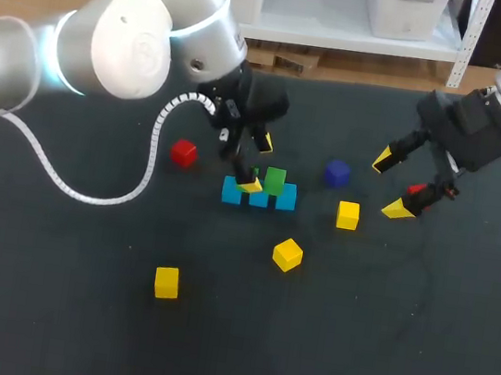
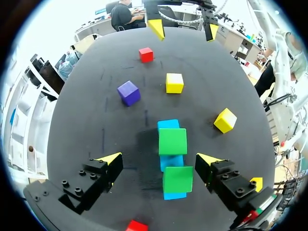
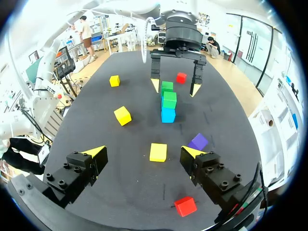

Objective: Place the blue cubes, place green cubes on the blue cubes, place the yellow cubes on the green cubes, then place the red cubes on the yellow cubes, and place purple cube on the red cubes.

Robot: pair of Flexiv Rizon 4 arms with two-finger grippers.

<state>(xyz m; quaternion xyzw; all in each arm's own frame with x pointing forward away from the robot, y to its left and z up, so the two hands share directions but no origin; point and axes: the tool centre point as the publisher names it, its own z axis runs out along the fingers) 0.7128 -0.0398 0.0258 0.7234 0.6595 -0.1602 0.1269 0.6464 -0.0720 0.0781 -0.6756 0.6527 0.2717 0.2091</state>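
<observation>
Three blue cubes (image 1: 284,198) lie in a row mid-table, with two green cubes (image 2: 173,141) resting on the row. My left gripper (image 1: 257,163) hangs open just above it, and the near green cube (image 2: 177,179) sits between its fingers without being touched. My right gripper (image 1: 391,183) is open at the right, above a red cube (image 3: 185,205). In the right wrist view a yellow cube (image 3: 158,152) and the purple cube (image 3: 198,141) lie just ahead of its fingers. A second red cube (image 1: 183,152) sits left of the row.
Two more yellow cubes lie loose nearer the front: one (image 1: 287,253) below the row, one (image 1: 166,282) at the front left. The purple cube (image 1: 336,172) and a yellow cube (image 1: 347,214) sit between the row and my right gripper.
</observation>
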